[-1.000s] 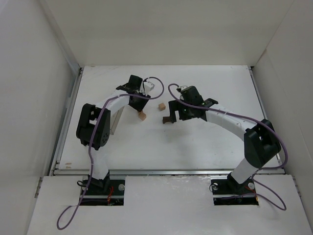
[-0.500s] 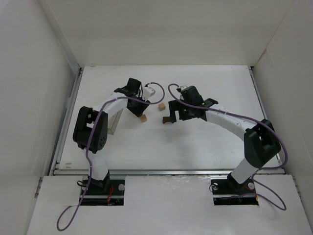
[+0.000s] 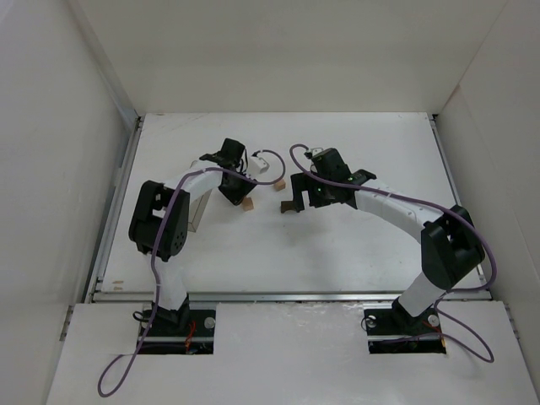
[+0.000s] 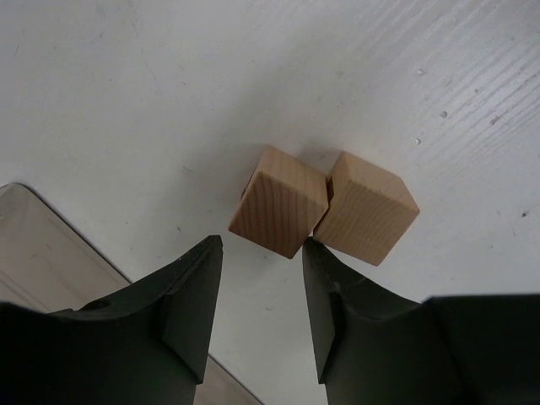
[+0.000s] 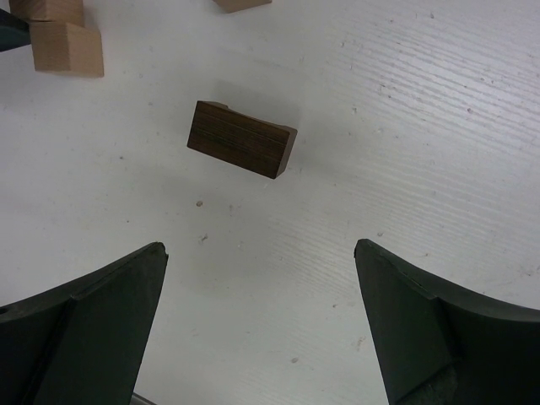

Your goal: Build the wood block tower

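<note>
Two light tan cubes (image 4: 278, 213) (image 4: 367, 219) lie touching on the white table. My left gripper (image 4: 261, 243) is open just short of them, with the left cube's near corner at its fingertips and nothing held. From above, one of these cubes (image 3: 248, 205) shows beside the left gripper (image 3: 238, 194). A third cube (image 3: 277, 183) lies apart. The dark brown arch piece (image 5: 242, 139) lies flat ahead of my wide-open right gripper (image 5: 260, 246), which holds nothing. From above, the arch (image 3: 291, 205) sits by the right gripper (image 3: 305, 194).
A long clear plastic box (image 3: 200, 211) lies on the table in the crook of the left arm; its corner (image 4: 34, 245) shows beside the left finger. White walls enclose the table (image 3: 354, 245) on three sides.
The left gripper has moved toward the near side, down to the cubes, and its jaws have narrowed a little. The right arm has stayed put, but the cube by the left gripper has shifted and turned a little.
</note>
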Available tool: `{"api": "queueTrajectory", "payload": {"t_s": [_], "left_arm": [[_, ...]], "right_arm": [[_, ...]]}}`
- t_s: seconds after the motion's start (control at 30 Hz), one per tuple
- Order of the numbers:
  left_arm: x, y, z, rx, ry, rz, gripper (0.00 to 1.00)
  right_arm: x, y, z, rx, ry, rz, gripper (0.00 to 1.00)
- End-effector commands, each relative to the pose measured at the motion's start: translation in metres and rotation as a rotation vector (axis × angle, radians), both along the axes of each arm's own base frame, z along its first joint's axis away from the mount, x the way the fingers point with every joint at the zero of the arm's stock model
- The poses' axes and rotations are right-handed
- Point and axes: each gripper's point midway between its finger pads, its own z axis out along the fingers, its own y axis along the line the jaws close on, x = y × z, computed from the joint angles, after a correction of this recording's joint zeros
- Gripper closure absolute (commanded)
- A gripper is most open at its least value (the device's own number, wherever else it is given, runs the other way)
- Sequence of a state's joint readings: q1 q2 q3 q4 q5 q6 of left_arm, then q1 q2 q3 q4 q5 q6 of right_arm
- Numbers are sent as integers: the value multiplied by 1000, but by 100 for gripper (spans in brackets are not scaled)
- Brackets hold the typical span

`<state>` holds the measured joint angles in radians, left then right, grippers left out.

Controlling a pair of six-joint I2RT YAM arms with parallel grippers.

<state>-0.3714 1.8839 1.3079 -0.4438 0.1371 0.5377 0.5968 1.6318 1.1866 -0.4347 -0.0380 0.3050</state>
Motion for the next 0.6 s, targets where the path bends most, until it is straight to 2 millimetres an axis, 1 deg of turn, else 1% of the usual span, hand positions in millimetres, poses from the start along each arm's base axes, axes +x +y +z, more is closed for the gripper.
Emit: {"api": "queueTrajectory", "payload": {"t_s": [0.0, 0.07, 0.1, 0.13, 0.17, 0.2, 0.23, 0.43, 0.53, 0.57], "left_arm": [[14, -8, 16, -26, -48, -24, 61], [16, -11, 19, -40, -52, -30, 61], [15, -13, 19, -48, -49, -34, 61], [13, -18, 19, -55, -48, -58, 59], [13, -18, 15, -51, -38, -58, 59], [13, -18, 15, -51, -38, -58, 59], [12, -17, 11, -48, -29, -58, 58], [13, -24, 15, -74, -33, -99, 58], [12, -25, 12, -75, -20, -111, 63], [11, -25, 8, -71, -10, -110, 70]], "right_arm": [[8, 6, 18, 35, -56, 15, 1], [8, 6, 18, 35, -56, 15, 1], [6, 5, 15, 30, -49, 15, 1], [6, 5, 15, 30, -48, 15, 1], [6, 5, 15, 30, -48, 15, 1], [6, 5, 15, 30, -48, 15, 1], [6, 5, 15, 30, -48, 15, 1], [5, 6, 15, 35, -45, 21, 1], [5, 6, 15, 35, -45, 21, 1], [5, 6, 15, 35, -45, 21, 1]]}}
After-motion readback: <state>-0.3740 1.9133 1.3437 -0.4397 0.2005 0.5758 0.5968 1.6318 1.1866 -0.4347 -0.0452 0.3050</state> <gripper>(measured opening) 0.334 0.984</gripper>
